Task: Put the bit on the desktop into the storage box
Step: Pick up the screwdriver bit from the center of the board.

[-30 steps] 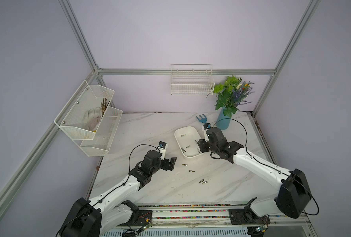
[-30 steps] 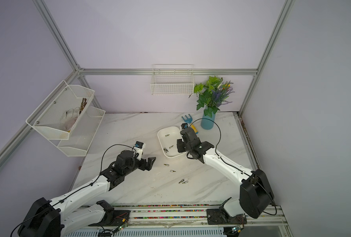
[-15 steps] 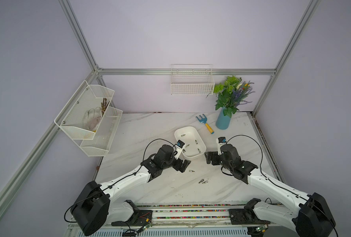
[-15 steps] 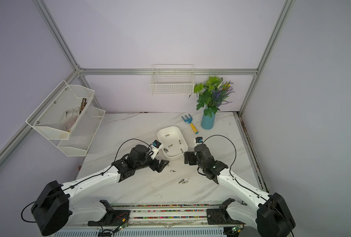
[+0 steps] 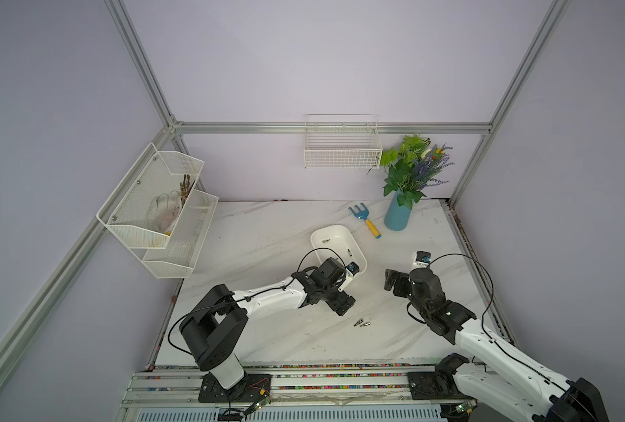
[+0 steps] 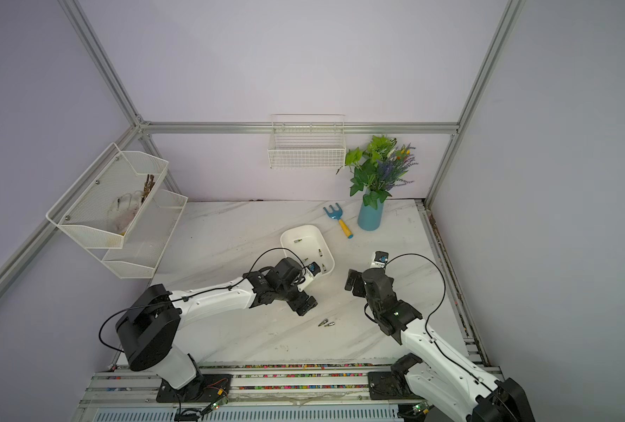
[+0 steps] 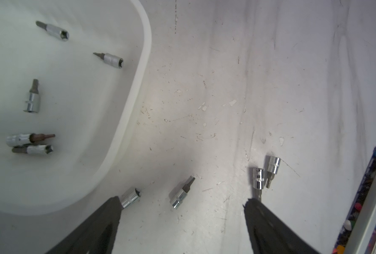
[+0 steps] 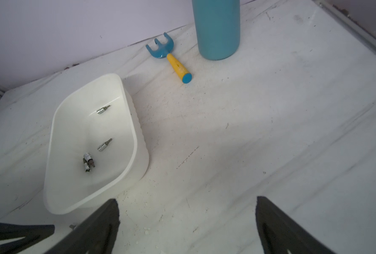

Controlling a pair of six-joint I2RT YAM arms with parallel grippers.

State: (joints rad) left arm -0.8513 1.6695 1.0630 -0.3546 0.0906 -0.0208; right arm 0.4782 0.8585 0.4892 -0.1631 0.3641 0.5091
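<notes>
The white storage box (image 5: 334, 234) (image 6: 303, 234) (image 7: 138, 72) (image 8: 136, 140) lies mid-table with several bits inside. On the desktop, one bit (image 7: 181, 192) lies between my left gripper's open fingers, and another bit (image 7: 131, 196) is half hidden behind one finger. A pair of bits (image 7: 264, 173) (image 5: 361, 323) (image 6: 326, 323) lies just beyond the other finger. My left gripper (image 5: 342, 304) (image 6: 305, 305) (image 7: 182, 201) hangs low beside the box's near end. My right gripper (image 5: 391, 281) (image 6: 353, 281) (image 8: 186, 199) is open and holds nothing, to the right of the box.
A blue rake with a yellow handle (image 5: 365, 221) (image 8: 174, 59) and a blue vase of plants (image 5: 398, 215) (image 8: 216, 28) stand behind the box. A wire basket (image 5: 342, 153) hangs on the back wall and a mesh rack (image 5: 157, 208) on the left wall.
My right gripper opened at the box and drew back to the right. My left arm swung right and came down over the loose bits by the box's near end.
</notes>
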